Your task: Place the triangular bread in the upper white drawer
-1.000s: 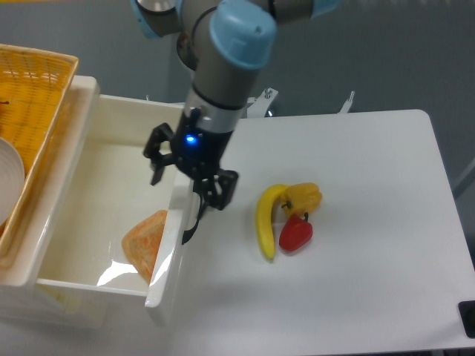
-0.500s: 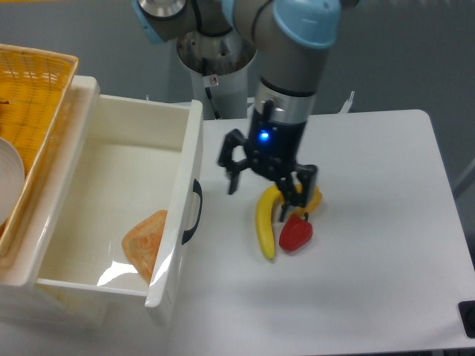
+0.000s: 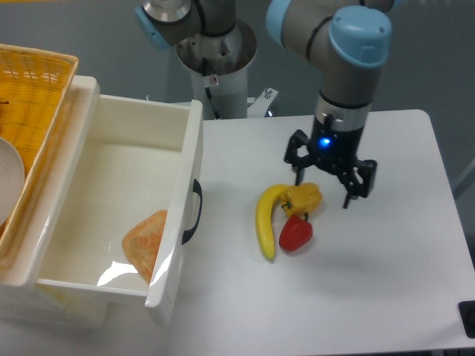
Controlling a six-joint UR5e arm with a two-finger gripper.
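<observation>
The crusty, orange-tan triangular bread (image 3: 145, 243) lies inside the glossy white drawer (image 3: 119, 215), against its front panel near the dark curved handle. The gripper (image 3: 330, 174) hangs over the desk (image 3: 356, 297) with jaws spread open and empty, high above and roughly over the yellow pepper (image 3: 303, 198), beside a curved banana (image 3: 265, 222) and red pepper (image 3: 296, 233).

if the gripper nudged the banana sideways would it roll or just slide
Probably slide or pivot rather than roll: the banana lies flat on its curve on the smooth white table. It touches the yellow pepper and sits close to the red pepper, so a push toward them would likely shove those too.
</observation>
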